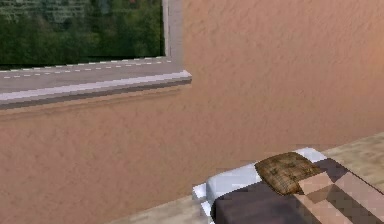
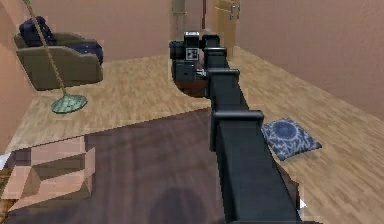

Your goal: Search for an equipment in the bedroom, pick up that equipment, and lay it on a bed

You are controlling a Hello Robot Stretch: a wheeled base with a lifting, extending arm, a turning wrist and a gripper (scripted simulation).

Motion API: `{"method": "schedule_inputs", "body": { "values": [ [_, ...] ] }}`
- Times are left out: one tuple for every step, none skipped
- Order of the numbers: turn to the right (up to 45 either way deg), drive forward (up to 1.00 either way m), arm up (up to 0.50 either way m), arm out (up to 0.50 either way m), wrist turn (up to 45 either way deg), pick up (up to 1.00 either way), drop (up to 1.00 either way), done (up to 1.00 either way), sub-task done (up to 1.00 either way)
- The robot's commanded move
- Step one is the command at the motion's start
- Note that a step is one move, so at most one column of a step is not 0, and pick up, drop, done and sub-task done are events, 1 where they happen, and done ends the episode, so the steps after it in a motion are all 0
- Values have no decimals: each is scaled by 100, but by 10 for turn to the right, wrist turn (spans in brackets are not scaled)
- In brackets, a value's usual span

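The dark arm [image 2: 235,130] rises from the bottom of the arm side view over a bed's dark brown cover [image 2: 150,165]. At its far end is my gripper [image 2: 184,58], out above the wooden floor. A dark rounded shape [image 2: 192,86] lies right under the gripper's body; I cannot tell whether the gripper holds anything. In the forward view the bed [image 1: 250,208] shows at the lower right, with a white pillow [image 1: 228,183], a brown cushion-like thing [image 1: 286,170] and a pinkish box [image 1: 325,195] on it.
An open cardboard box [image 2: 50,172] lies on the bed cover. Farther out are an armchair [image 2: 55,62] with a dark blue thing [image 2: 38,32], a floor lamp's green base [image 2: 68,101] and a blue cushion [image 2: 290,138] on the floor. Straight ahead: salmon wall [image 1: 260,80], window [image 1: 80,35].
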Motion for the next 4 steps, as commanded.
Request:
{"method": "schedule_inputs", "body": {
  "values": [
    [0, 0, 0, 8, 0, 0, 0, 0, 0],
    [0, 0, 0, 0, -450, 0, 0, 0, 0],
    [0, 0, 0, 0, -450, 0, 0, 0, 0],
    [0, 0, 0, 0, -120, 0, 0, 0, 0]
  ]
}}
